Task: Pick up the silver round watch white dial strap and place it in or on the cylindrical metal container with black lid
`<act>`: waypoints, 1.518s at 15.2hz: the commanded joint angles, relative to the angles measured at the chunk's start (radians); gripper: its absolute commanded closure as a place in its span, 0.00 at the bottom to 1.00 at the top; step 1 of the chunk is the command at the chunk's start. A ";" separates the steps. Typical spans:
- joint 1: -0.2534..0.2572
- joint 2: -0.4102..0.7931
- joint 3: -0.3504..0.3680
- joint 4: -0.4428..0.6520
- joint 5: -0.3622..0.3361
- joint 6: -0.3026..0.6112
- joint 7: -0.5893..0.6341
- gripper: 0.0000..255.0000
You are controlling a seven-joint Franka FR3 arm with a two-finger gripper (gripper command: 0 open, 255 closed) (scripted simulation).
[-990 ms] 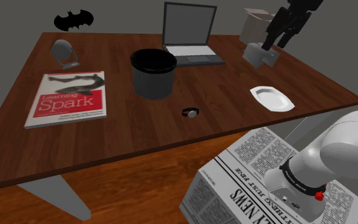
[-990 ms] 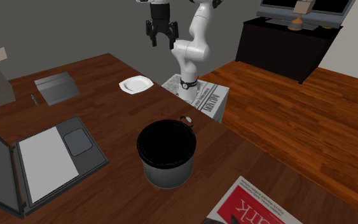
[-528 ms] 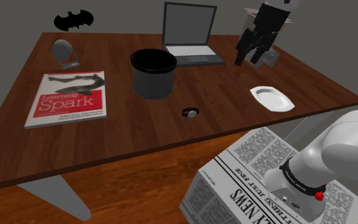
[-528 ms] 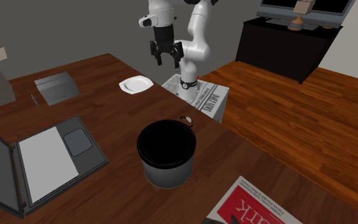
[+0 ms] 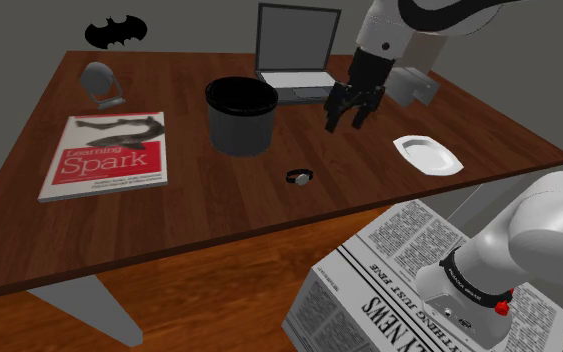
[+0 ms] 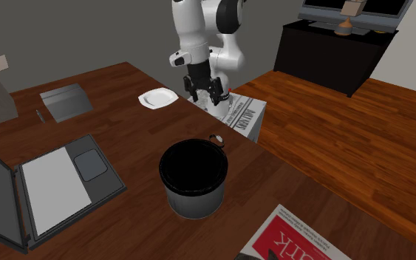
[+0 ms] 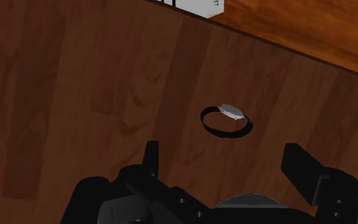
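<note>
While the white arm is bent over the wooden bench (image 5: 184,215), the black tool (image 5: 344,118) is held above the boards with its fingers spread wide and nothing clasped between them. In the wrist view the two fingers of the tool (image 7: 225,156) are seen well apart, and the watch (image 7: 226,120) is seen on the bench (image 7: 75,95) beyond them, in line with the gap and untouched.

In the shoulder view the watch (image 5: 298,177) is found lying on the bench near its front edge, at about 5 o'clock from the cylindrical container (image 5: 241,115), apart from it. Its strap is drawn as a black loop and its round case as pale silver. The tool is placed at about 1 o'clock from the watch, higher up. The container is shown dark grey with a black rim, upright and closed at the top by a black lid.

A laptop (image 5: 294,55) is set open at 1 o'clock from the container, a red and white book (image 5: 107,155) at 8 o'clock, and a white dish (image 5: 428,155) at 3 o'clock from the watch.

In the second exterior view the watch (image 6: 216,139) is seen at 1 o'clock from the container (image 6: 193,177), near its rim, and the tool (image 6: 205,92) at 12 o'clock from the watch, with the newspaper-printed stand (image 6: 243,112) behind it.
</note>
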 commanded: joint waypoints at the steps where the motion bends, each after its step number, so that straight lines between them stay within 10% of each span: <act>1: 0.013 0.065 0.015 0.004 0.026 0.054 0.007 0.00; 9: 0.066 0.338 0.073 0.073 0.121 0.234 0.028 0.00; 23: 0.083 0.405 0.092 0.033 0.144 0.344 0.019 0.00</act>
